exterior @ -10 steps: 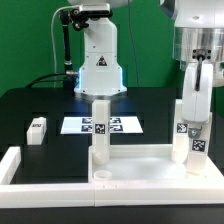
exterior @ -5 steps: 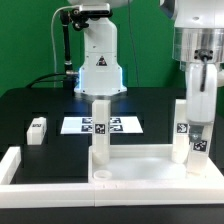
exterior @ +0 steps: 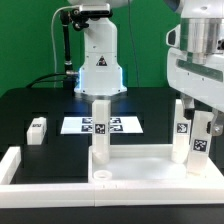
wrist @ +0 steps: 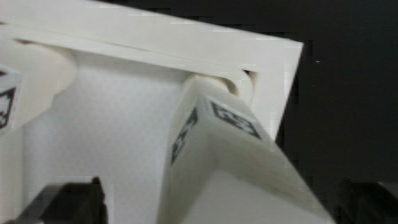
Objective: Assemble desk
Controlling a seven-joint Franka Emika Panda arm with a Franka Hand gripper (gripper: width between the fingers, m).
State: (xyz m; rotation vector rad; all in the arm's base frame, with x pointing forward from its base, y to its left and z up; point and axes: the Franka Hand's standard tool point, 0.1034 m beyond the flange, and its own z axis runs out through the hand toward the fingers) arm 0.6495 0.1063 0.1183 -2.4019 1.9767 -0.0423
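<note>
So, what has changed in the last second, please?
The gripper opened and let go of the leg on the exterior view's right. That leg stays upright on the tabletop. The other two upright legs, the loose leg and the marker board did not move.

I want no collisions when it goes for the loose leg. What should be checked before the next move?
1. Claw open: ok.
2. Claw clear of the upright leg beneath it: cannot tell, its fingers sit close to the leg's top.
3. Loose leg lying free, nothing on it: ok.
4. Front socket in the tabletop empty: ok.
5. Middle leg standing upright: ok.
</note>
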